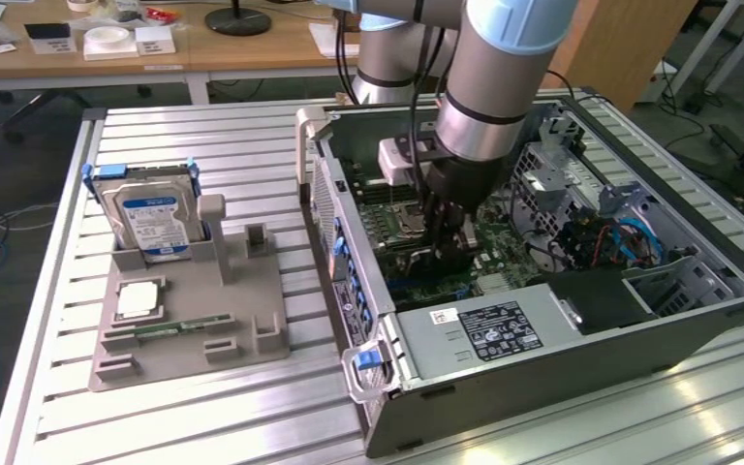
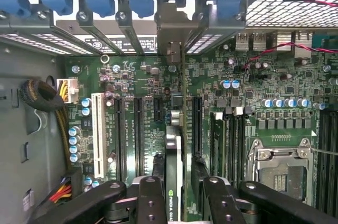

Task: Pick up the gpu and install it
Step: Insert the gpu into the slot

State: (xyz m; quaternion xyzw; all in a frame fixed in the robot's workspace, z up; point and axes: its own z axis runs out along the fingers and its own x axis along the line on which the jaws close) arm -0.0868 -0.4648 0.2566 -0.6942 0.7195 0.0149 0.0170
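Gpu [image 2: 174, 176], thin flat card, tool-clamped [image 2: 177, 195].

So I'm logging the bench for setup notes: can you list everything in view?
open grey computer case: one, on the slatted metal table
green motherboard: one, inside the case
thin green GPU card with black cooler: one, edge-on over the motherboard slots, between the fingers
silver hard drive with blue-white label: one, upright in the grey holder tray
narrow green memory stick: one, on the tray
gripper: one, black, shut on the card
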